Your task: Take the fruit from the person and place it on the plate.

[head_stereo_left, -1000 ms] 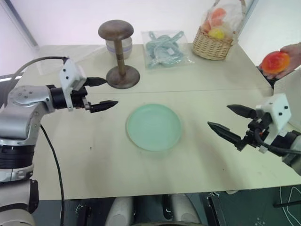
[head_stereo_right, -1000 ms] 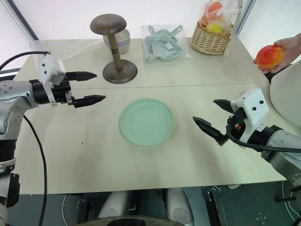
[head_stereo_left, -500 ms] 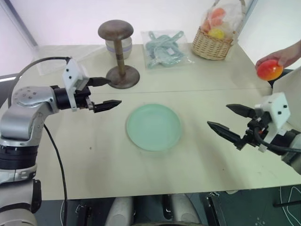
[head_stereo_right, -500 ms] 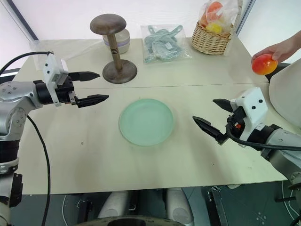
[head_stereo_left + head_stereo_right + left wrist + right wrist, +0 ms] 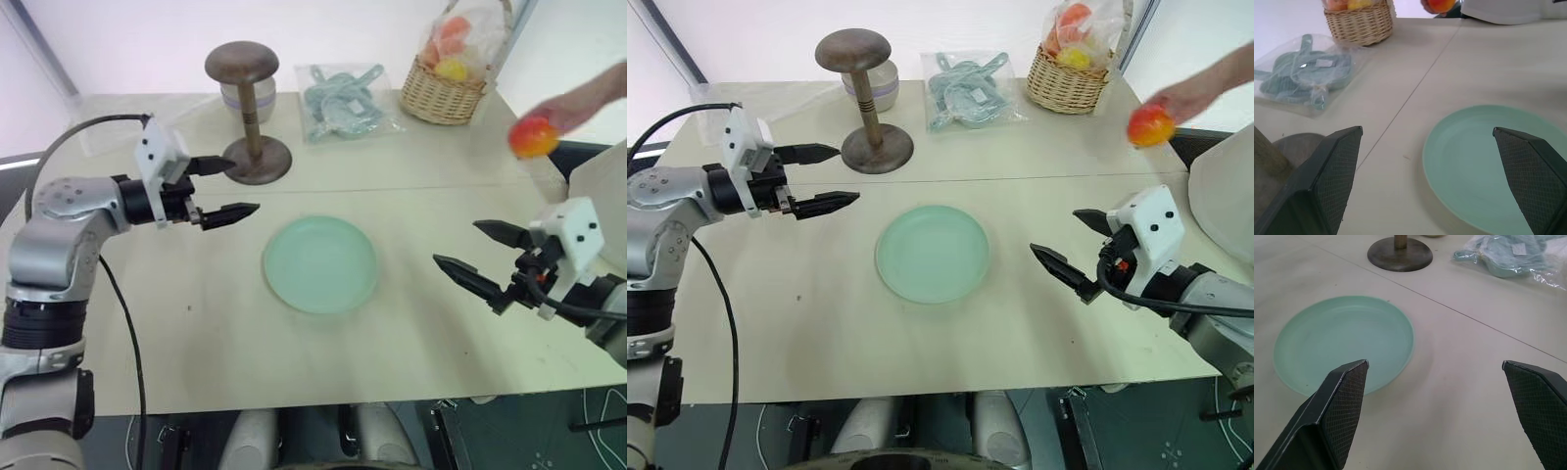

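One round, glossy red-orange fruit [image 5: 1150,125] with a yellowish patch is up in the person's hand [image 5: 1195,93], held in the air over the far right edge of the tabletop [image 5: 1038,333], well apart from everything else. One shallow, smooth mint-green plate [image 5: 932,253] sits bare in the middle of that pale matte tabletop. Two claws, both with black pointed fingers that have a cross-hatched grip texture: the left claw [image 5: 823,177] is spread wide, hovering left of the plate, and the right claw [image 5: 1076,251] is spread wide too, to the plate's right, nothing between its fingers. At the back there's one dark wooden stand [image 5: 867,93] with a mushroom-shaped top and a round base, one crinkly clear plastic bag [image 5: 972,90] of teal items, and one woven wicker basket [image 5: 1070,86] with wrapped orange and yellow fruits.
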Action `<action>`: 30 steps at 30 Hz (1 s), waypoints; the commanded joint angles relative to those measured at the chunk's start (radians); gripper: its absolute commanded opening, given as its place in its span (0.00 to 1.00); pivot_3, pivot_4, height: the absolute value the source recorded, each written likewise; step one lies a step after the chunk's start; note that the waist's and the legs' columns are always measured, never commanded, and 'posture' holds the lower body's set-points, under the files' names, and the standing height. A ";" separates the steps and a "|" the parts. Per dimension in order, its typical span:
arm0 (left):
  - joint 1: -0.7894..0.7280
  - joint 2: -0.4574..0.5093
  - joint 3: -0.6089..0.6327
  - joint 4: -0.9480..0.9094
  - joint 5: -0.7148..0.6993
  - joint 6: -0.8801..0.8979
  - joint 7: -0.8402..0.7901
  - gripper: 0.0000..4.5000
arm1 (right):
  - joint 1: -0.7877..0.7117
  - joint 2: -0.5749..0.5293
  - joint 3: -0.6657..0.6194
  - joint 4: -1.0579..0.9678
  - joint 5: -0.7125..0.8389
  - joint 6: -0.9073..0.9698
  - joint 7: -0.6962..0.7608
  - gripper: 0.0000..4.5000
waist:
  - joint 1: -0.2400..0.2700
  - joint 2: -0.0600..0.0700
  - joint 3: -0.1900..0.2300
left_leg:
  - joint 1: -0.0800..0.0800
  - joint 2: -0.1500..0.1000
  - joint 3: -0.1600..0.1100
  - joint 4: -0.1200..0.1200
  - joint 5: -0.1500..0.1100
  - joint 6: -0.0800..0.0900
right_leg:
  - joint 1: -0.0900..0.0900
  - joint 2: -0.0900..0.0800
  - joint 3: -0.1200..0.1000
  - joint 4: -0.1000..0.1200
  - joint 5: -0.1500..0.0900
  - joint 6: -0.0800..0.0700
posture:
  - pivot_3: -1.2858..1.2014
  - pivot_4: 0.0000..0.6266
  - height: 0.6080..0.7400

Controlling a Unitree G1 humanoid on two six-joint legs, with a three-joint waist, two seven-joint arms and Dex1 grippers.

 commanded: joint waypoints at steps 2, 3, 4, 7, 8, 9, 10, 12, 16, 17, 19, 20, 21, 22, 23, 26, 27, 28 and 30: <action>-0.034 -0.031 0.023 -0.015 -0.006 -0.011 0.057 0.99 | -0.030 0.027 -0.036 -0.018 0.000 -0.036 -0.056 1.00 | 0.000 0.000 0.000 | 0.000 0.000 0.000 0.000 0.000 0.000 | 0.000 0.000 0.000 0.000 0.000 0.000 | 0.52 0.24 1.00; -0.037 -0.041 0.022 -0.016 -0.004 -0.011 0.071 0.99 | -0.036 0.033 -0.033 -0.017 0.005 -0.036 -0.068 1.00 | 0.000 0.000 0.000 | 0.000 0.000 0.000 0.000 0.000 0.000 | 0.000 0.000 0.000 0.000 0.000 0.000 | 0.52 0.24 1.00; -0.039 -0.051 0.020 -0.018 0.000 -0.014 0.085 0.99 | -0.039 0.036 -0.029 -0.019 0.007 -0.036 -0.077 1.00 | 0.000 0.000 0.000 | 0.000 0.000 0.000 0.000 0.000 0.000 | 0.000 0.000 0.000 0.000 0.000 0.000 | 0.52 0.24 1.00; -0.049 -0.081 0.013 -0.018 0.018 -0.032 0.128 0.99 | -0.053 0.048 -0.009 -0.024 0.002 -0.043 -0.104 1.00 | 0.000 0.000 0.000 | 0.000 0.000 0.000 0.000 0.000 0.000 | 0.000 0.000 0.000 0.000 0.000 0.000 | 0.52 0.24 1.00; -0.054 -0.093 0.012 -0.015 0.025 -0.036 0.147 0.99 | -0.073 0.061 0.001 -0.020 -0.006 -0.047 -0.132 1.00 | 0.000 0.000 0.000 | 0.000 0.000 0.000 0.000 0.000 0.000 | 0.000 0.000 0.000 0.000 0.000 0.000 | 0.52 0.24 1.00; -0.058 -0.100 0.008 -0.012 0.030 -0.040 0.154 0.99 | -0.100 0.078 0.013 -0.011 -0.004 -0.048 -0.166 1.00 | 0.000 0.000 0.000 | 0.000 0.000 0.000 0.000 0.000 0.000 | 0.000 0.000 0.000 0.000 0.000 0.000 | 0.52 0.24 1.00; -0.060 -0.105 0.006 -0.012 0.034 -0.042 0.157 0.99 | -0.124 0.095 0.023 -0.004 -0.001 -0.047 -0.194 1.00 | -0.001 0.000 0.000 | 0.000 0.000 0.000 0.000 0.000 0.000 | 0.000 0.000 0.000 0.000 0.000 0.000 | 0.52 0.24 1.00; -0.057 -0.108 0.003 -0.016 0.033 -0.041 0.157 0.99 | -0.169 0.126 0.041 0.003 0.010 -0.039 -0.248 1.00 | -0.003 0.000 0.000 | 0.000 0.000 0.000 0.000 0.000 0.000 | 0.000 0.000 0.000 0.000 0.000 0.000 | 0.52 0.24 1.00; -0.047 -0.102 -0.003 -0.016 0.034 -0.045 0.146 0.99 | -0.273 0.208 0.115 0.004 0.072 -0.011 -0.364 1.00 | -0.002 0.000 0.000 | 0.000 0.000 0.000 0.000 0.000 0.000 | -0.001 0.001 0.000 0.001 0.000 0.000 | 0.52 0.24 1.00; -0.048 -0.102 -0.002 -0.013 0.035 -0.047 0.144 0.99 | -0.283 0.214 0.123 0.002 0.085 -0.005 -0.377 1.00 | -0.002 0.000 0.000 | 0.000 0.000 0.000 0.000 0.000 0.000 | -0.001 0.001 0.000 0.001 0.000 0.000 | 0.52 0.24 1.00; -0.053 -0.099 0.000 -0.004 0.039 -0.053 0.143 0.99 | -0.321 0.247 0.157 0.002 0.119 0.000 -0.430 1.00 | -0.001 0.000 0.000 | -0.001 0.000 0.000 0.000 0.000 0.000 | -0.002 0.000 0.000 0.001 0.000 0.000 | 0.52 0.24 1.00; -0.055 -0.098 0.003 0.001 0.042 -0.056 0.143 0.99 | -0.342 0.269 0.176 0.003 0.140 0.003 -0.464 1.00 | -0.002 0.000 0.000 | -0.001 0.000 0.000 0.000 0.000 0.000 | -0.001 0.000 0.000 0.001 0.000 0.000 | 0.52 0.24 1.00; -0.059 -0.096 0.006 0.008 0.045 -0.060 0.143 0.99 | -0.362 0.291 0.198 0.002 0.167 0.005 -0.494 1.00 | -0.002 0.000 0.000 | -0.001 0.000 0.000 0.000 0.000 0.000 | -0.002 0.000 0.000 0.001 0.000 0.000 | 0.52 0.24 1.00; -0.063 -0.095 0.009 0.014 0.048 -0.065 0.144 0.99 | -0.376 0.303 0.215 0.000 0.184 0.008 -0.514 1.00 | -0.002 0.000 0.000 | -0.001 0.000 0.000 0.000 0.000 0.000 | -0.002 0.000 0.000 0.001 0.000 0.000 | 0.52 0.24 1.00; -0.067 -0.094 0.012 0.023 0.052 -0.072 0.147 0.99 | -0.388 0.312 0.235 -0.006 0.198 0.011 -0.530 1.00 | -0.002 0.000 0.000 | -0.001 0.000 0.000 0.000 0.000 0.000 | -0.002 0.000 0.000 0.001 0.000 0.000 | 0.52 0.24 1.00; -0.070 -0.090 0.016 0.032 0.047 -0.079 0.141 0.99 | -0.418 0.318 0.295 -0.006 0.203 0.014 -0.552 1.00 | -0.002 0.000 0.000 | -0.001 0.000 0.000 0.000 0.000 0.000 | -0.002 0.000 0.000 0.001 0.000 0.000 | 0.52 0.24 1.00; -0.067 -0.088 0.014 0.032 0.044 -0.078 0.135 0.99 | -0.433 0.317 0.315 0.004 0.194 0.014 -0.553 1.00 | -0.002 0.000 0.000 | -0.001 0.000 0.000 0.000 0.000 0.000 | -0.002 -0.001 0.000 0.001 0.000 0.000 | 0.52 0.24 1.00; -0.065 -0.085 0.012 0.031 0.039 -0.076 0.127 0.99 | -0.446 0.315 0.330 0.014 0.185 0.013 -0.553 1.00 | -0.002 0.000 0.000 | -0.001 0.000 0.000 0.000 0.000 0.000 | -0.002 -0.001 0.000 0.001 0.000 0.000 | 0.52 0.24 1.00; -0.057 -0.076 0.012 0.021 0.024 -0.068 0.103 0.99 | -0.470 0.309 0.352 0.042 0.159 0.008 -0.545 1.00 | -0.003 0.000 0.000 | -0.002 0.000 0.000 0.000 0.000 0.000 | -0.002 -0.001 0.000 0.001 0.000 0.000 | 0.52 0.24 1.00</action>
